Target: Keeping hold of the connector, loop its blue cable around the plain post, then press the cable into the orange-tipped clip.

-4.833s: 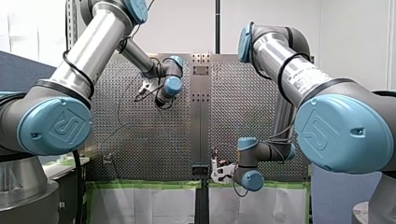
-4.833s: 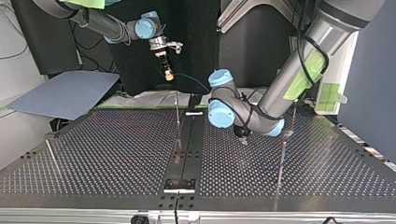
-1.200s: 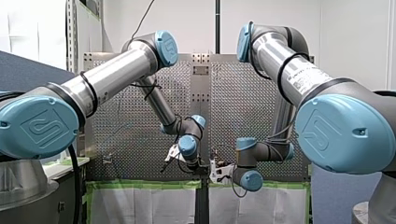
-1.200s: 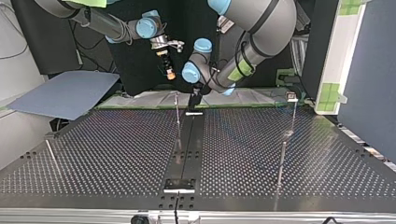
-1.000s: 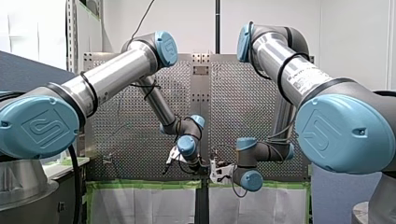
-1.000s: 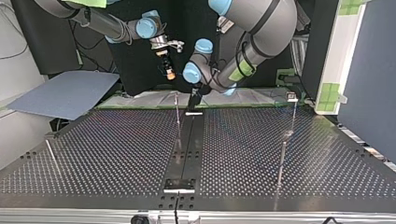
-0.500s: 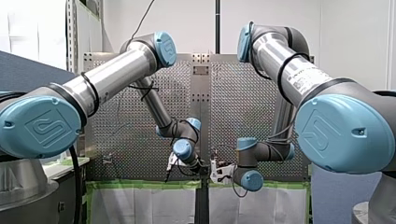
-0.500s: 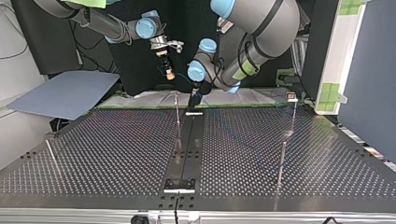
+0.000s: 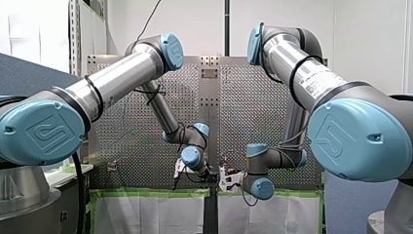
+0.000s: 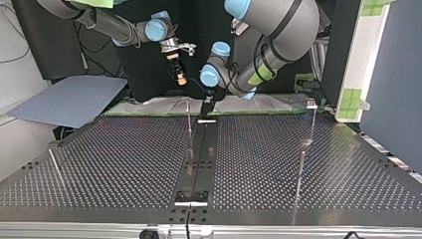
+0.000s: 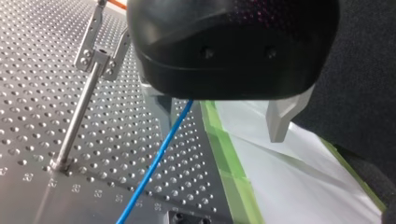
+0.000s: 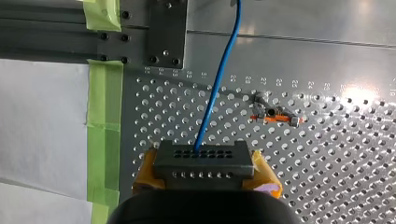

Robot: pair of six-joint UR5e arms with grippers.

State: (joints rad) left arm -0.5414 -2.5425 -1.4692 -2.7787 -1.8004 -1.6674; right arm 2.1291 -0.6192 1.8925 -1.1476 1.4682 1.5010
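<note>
My right gripper, with yellow pads, is shut on the grey connector, held in the air above the table's edge. The blue cable runs from the connector out over the perforated table. In the left wrist view my left gripper stands open astride the blue cable, which passes close to one metal finger without being pinched. Just beside it stands a thin post topped by the orange-tipped clip. In the top view my left gripper hangs low by that post, with my right gripper higher up.
Green tape and white sheeting line the table's edge under both grippers. A dark centre rail runs across the table. Other thin posts stand at the top view's right and left. A grey board lies off the table.
My left arm has moved much lower and closer to the cable by the clip post. My right arm has held still with the connector.
</note>
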